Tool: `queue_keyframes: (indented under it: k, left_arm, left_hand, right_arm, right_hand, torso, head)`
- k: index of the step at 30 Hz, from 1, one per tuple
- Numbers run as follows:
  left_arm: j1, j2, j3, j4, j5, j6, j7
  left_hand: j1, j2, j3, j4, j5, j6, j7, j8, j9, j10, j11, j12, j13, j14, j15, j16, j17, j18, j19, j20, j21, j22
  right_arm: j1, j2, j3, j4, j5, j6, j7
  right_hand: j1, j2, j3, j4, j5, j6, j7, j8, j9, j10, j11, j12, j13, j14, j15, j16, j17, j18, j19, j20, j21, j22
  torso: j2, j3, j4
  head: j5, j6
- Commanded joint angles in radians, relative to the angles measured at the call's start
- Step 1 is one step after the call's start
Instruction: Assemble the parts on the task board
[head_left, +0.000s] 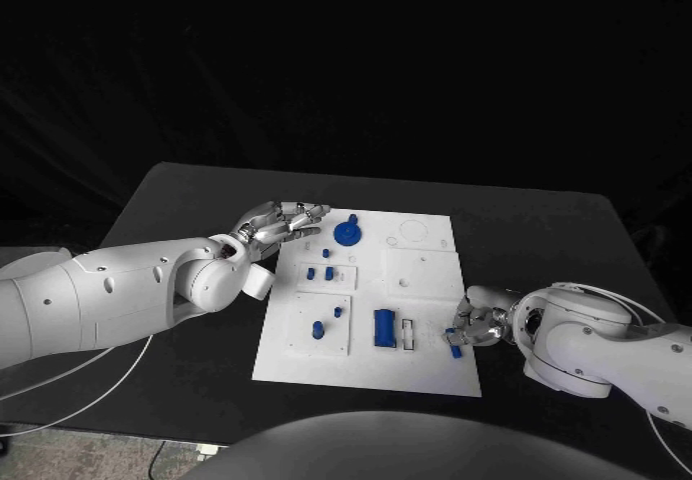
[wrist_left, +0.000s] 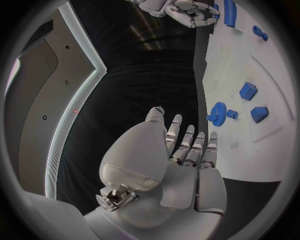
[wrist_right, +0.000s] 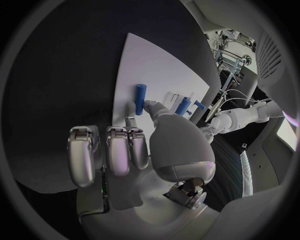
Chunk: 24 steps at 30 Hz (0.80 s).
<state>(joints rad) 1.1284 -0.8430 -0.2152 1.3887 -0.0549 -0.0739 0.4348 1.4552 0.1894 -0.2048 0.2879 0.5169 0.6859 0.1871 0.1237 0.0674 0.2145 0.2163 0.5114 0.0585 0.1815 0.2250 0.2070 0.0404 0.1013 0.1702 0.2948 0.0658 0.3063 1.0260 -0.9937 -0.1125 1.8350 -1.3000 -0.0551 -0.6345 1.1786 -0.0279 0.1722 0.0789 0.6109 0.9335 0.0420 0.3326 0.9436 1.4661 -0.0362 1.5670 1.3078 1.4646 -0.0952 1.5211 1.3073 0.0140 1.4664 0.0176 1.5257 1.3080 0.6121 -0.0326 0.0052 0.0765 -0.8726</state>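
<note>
Two white arms reach to the task board (head_left: 433, 375), the white plate in the middle of the frame. At its upper left edge the left hand (head_left: 277, 224) hovers, fingers spread and straight, holding nothing, near the blue gear (head_left: 346, 234). At the lower right edge the right hand (head_left: 477, 322) pinches a small blue peg (head_left: 456, 350); its fingers partly hide the peg.
</note>
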Motion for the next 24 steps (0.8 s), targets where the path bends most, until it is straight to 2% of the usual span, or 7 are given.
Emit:
queue_keyframes:
  k: [1,4,8,13,18,24]
  left_arm:
    - [-0.002,0.001,0.001,0.001,0.001,0.021,0.004]
    - [-0.003,0.001,0.001,0.001,0.001,0.021,0.004]
    - [-0.004,0.002,0.001,0.001,0.001,0.022,0.004]
    - [-0.004,0.003,0.001,0.0,0.001,0.021,0.004]
    - [-0.004,0.005,0.001,-0.001,0.001,0.02,0.006]
    - [-0.004,0.006,0.001,-0.001,0.001,0.02,0.005]
  left_hand:
    - [0.012,0.002,0.004,-0.001,0.005,0.007,0.026,0.005,0.001,0.006,-0.003,0.007,0.001,0.006,0.001,0.006,0.001,0.018,0.008,-0.001,0.004,0.001]
    - [0.012,0.002,0.005,-0.001,0.005,0.007,0.026,0.005,0.001,0.007,-0.002,0.007,0.001,0.006,0.001,0.006,0.001,0.018,0.008,-0.001,0.004,0.001]
    - [0.013,0.002,0.005,-0.001,0.005,0.008,0.026,0.005,0.002,0.008,-0.002,0.008,0.001,0.007,0.002,0.007,0.002,0.018,0.008,-0.001,0.004,0.001]
    - [0.013,0.002,0.005,-0.001,0.005,0.008,0.026,0.005,0.002,0.008,-0.002,0.008,0.001,0.007,0.002,0.007,0.002,0.018,0.008,-0.001,0.004,0.001]
    - [0.014,0.002,0.006,-0.001,0.006,0.005,0.027,0.005,0.001,0.008,-0.001,0.008,0.001,0.007,0.002,0.007,0.002,0.019,0.009,-0.001,0.004,0.001]
    - [0.014,0.002,0.006,-0.001,0.006,0.005,0.027,0.005,0.001,0.008,-0.001,0.008,0.001,0.007,0.002,0.007,0.002,0.019,0.009,-0.001,0.004,0.001]
  right_arm:
    - [-0.015,0.004,-0.011,-0.009,0.008,-0.006,-0.009]
    - [-0.015,0.002,-0.011,-0.007,0.04,-0.036,-0.005]
    - [-0.011,-0.005,-0.011,-0.001,0.144,-0.076,0.007]
    - [0.014,-0.01,-0.009,0.005,0.368,-0.113,0.02]
    - [0.036,-0.001,-0.009,0.006,0.518,-0.145,0.034]
    - [0.044,0.03,-0.009,-0.006,0.56,-0.136,0.038]
  right_hand:
    - [0.01,0.005,0.084,-0.068,0.048,0.006,-0.001,-0.032,-0.039,0.105,0.004,0.004,0.263,0.085,0.002,-0.006,0.153,0.0,0.082,-0.002,-0.004,0.245]
    - [-0.007,0.004,0.101,-0.071,0.084,0.011,-0.001,-0.029,-0.041,0.105,0.004,0.004,0.263,0.085,0.002,-0.006,0.154,-0.001,0.082,-0.001,-0.003,0.245]
    - [-0.028,0.007,0.113,-0.064,0.098,0.015,-0.002,-0.027,-0.042,0.105,0.004,0.004,0.263,0.085,0.002,-0.006,0.153,-0.001,0.082,0.0,-0.004,0.245]
    - [-0.047,0.005,0.127,-0.063,0.122,0.023,-0.004,-0.021,-0.041,0.105,0.002,0.004,0.263,0.084,0.0,-0.007,0.151,0.0,0.081,-0.001,-0.005,0.244]
    - [-0.054,0.004,0.13,-0.061,0.126,0.024,-0.004,-0.019,-0.04,0.105,0.001,0.004,0.263,0.085,0.0,-0.006,0.152,0.0,0.081,-0.001,-0.005,0.244]
    - [-0.069,0.001,0.137,-0.06,0.101,0.018,-0.005,-0.018,-0.039,0.105,0.001,0.004,0.263,0.084,-0.001,-0.008,0.149,0.0,0.081,-0.002,-0.006,0.244]
  torso:
    - [0.0,0.0006,0.0007]
    - [0.0,0.0006,0.0003]
    - [-0.001,0.0008,0.0015]
    - [-0.001,0.0005,0.0009]
    - [-0.001,-0.0003,-0.0003]
    - [0.0,-0.0004,0.0008]
  head:
    - [0.002,0.0]
    - [0.004,0.0]
    - [0.005,0.0]
    - [0.005,0.0]
    - [0.004,0.0]
    - [0.002,0.0]
